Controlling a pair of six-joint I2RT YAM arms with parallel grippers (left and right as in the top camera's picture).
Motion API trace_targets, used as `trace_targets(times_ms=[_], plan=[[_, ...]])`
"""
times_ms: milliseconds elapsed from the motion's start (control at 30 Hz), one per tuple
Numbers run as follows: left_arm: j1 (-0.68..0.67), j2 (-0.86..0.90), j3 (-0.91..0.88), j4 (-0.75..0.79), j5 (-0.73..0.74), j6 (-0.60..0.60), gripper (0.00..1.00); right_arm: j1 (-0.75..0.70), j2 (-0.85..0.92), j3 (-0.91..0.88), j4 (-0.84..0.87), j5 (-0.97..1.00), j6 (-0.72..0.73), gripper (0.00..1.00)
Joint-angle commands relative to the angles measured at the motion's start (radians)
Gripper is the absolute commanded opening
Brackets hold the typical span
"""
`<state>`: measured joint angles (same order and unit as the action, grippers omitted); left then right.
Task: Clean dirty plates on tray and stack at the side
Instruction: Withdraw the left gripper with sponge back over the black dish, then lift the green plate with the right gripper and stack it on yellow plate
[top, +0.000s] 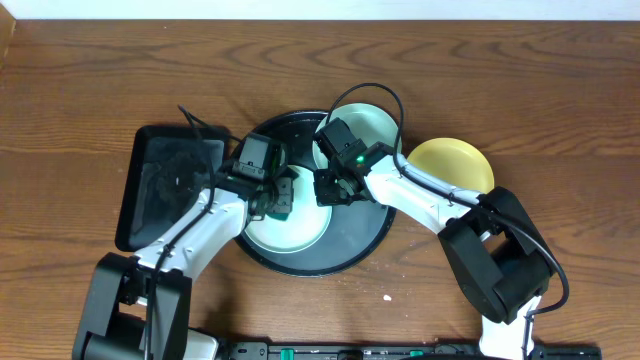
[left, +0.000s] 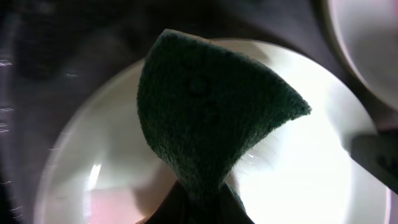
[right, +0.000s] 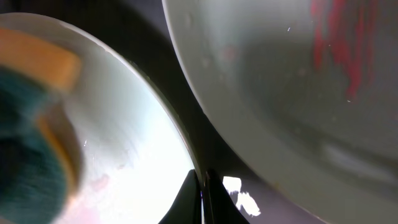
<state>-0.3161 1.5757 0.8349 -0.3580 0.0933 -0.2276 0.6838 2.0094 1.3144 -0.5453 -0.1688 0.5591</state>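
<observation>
The round black tray (top: 362, 243) holds two mint-green plates. My left gripper (top: 277, 198) is shut on a green sponge (left: 211, 112) and presses it onto the near plate (top: 292, 232), which looks bright white in the left wrist view (left: 298, 180). My right gripper (top: 328, 190) is shut on that plate's right rim (right: 202, 193). The far plate (top: 368, 128) lies behind it and carries red streaks (right: 348, 43). A pale yellow plate (top: 452, 165) lies on the table to the right of the tray.
A rectangular black tray (top: 165, 185) lies to the left of the round tray. The wooden table (top: 90, 90) extends all round. A small white speck (top: 388, 296) lies near the front edge.
</observation>
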Motion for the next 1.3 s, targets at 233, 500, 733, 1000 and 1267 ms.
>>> trace_targets(times_ms=[233, 500, 733, 1000, 1267], plan=[[0.184, -0.053, 0.359, -0.364, -0.087, -0.13, 0.07, -0.031, 0.039, 0.01, -0.005, -0.05, -0.034, 0.03], [0.367, -0.102, 0.424, -0.523, -0.087, -0.117, 0.07, -0.029, 0.04, 0.01, -0.006, -0.053, -0.041, 0.2], [0.462, -0.1, 0.424, -0.539, -0.087, -0.076, 0.07, -0.03, 0.039, 0.032, -0.005, -0.092, -0.081, 0.01], [0.512, -0.1, 0.424, -0.536, -0.086, -0.071, 0.07, -0.021, -0.046, 0.137, -0.088, -0.03, -0.216, 0.01], [0.511, -0.1, 0.424, -0.559, -0.086, -0.065, 0.08, 0.043, -0.172, 0.211, -0.183, 0.391, -0.404, 0.01]])
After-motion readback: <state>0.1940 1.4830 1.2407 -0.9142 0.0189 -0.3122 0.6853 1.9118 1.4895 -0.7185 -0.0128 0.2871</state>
